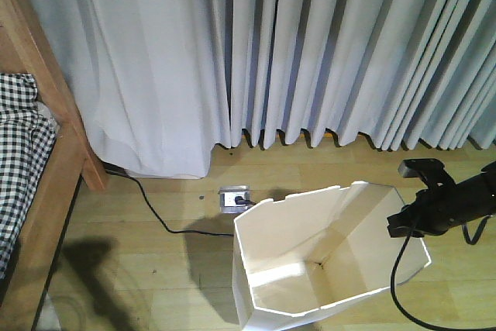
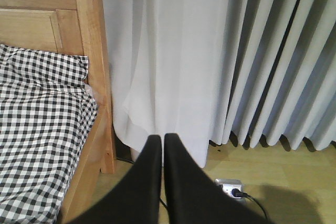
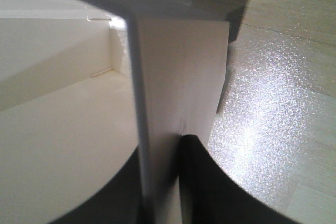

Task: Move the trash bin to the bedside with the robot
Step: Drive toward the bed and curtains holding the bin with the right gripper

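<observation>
Curtain [image 1: 271, 44]: grey pleats, fills upper frame of front view down to the floor.
Floor [image 1: 155, 269]: light wood planks, lower frame.
Bed [image 1: 54, 160]: light-brown frame w/ black-and-white checked bedding [image 1: 19, 153], left edge of frame.
Trash bin [image 1: 310, 222]: white, angular rim, lower centre-right; well apart from bed, bare floor between. Lifted or resting: can't tell.
Right gripper [image 1: 404, 222]: at right edge, clamped on bin's right rim; wrist view shows the thin wall pinched btwn the two black fingers.
Left gripper [image 2: 163, 145]: fingers together, nothing held, aimed at bed corner and curtain.
Power cord [image 1: 155, 207]: black, runs along floor from under the curtain near the bed post to the outlet.
Floor outlet [image 1: 235, 199]: just behind bin's upper-left rim.
Step (judged): grasp made, transport to bedside not yet begun.
Next move (judged): carry bin toward frame left; keep the thin wall from flexing or slipping, and clear cord and outlet en route.
</observation>
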You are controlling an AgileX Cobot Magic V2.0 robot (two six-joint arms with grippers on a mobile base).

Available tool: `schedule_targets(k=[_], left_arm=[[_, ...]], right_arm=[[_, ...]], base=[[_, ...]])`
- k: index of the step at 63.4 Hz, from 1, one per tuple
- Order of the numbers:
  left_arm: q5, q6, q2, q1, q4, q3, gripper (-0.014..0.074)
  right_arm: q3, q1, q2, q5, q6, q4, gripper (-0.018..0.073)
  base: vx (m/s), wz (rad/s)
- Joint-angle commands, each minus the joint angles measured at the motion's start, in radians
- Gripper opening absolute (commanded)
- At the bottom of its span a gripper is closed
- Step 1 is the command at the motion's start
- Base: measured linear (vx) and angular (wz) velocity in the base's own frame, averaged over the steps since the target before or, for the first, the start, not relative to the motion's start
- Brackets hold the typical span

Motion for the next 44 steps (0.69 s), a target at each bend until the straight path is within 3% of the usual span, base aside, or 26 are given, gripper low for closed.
schedule_targets(k=[1, 44], left_arm=[[-0.066, -0.004, -0.014, -0.003, -0.002, 0.003, -0.0006], [-0.066, -0.004, -0.014, -0.003, -0.002, 0.003, -0.0006]], right_arm=[[-0.011, -0.005, -0.07, 0.177, 0.005, 0.052, -0.0005], [-0.011, -0.005, -0.07, 0.154, -0.014, 0.052, -0.0005]], base=[[0.04, -0.01], [0.0, 0.0]])
